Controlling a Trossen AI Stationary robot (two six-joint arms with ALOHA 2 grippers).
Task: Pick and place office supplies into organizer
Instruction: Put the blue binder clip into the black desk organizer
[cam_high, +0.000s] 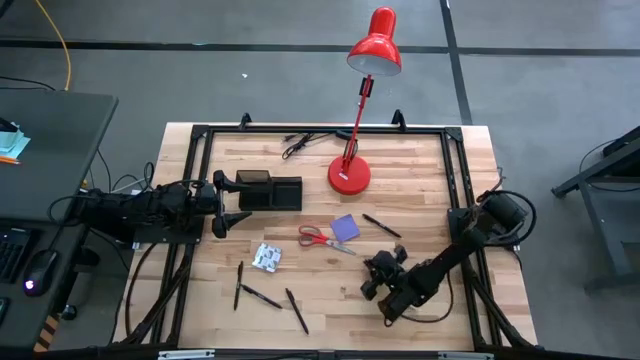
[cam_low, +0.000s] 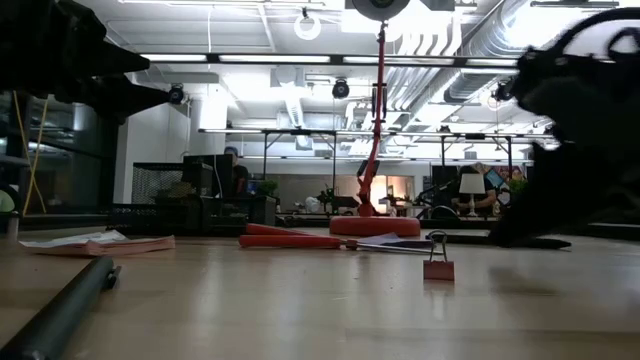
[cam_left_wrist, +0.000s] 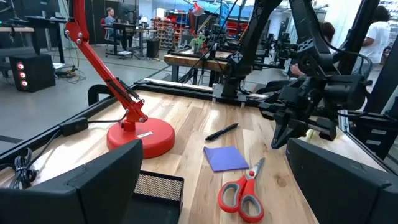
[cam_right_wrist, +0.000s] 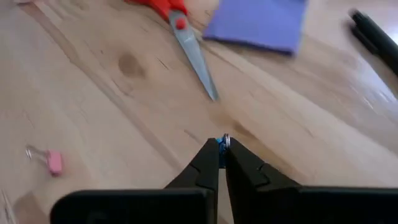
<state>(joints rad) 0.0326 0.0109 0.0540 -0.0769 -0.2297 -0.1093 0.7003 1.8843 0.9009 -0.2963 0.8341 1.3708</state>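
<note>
Surface carries organizer by left hand, fingers spread wide, empty. Scissors and purple pad lie mid-surface. Right hand pinches a small blue clip just above the surface.

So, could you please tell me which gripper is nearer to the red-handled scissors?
Right. The right gripper sits just beyond the blade tips of the red-handled scissors; the left gripper waits farther off, at the organizer.
</note>
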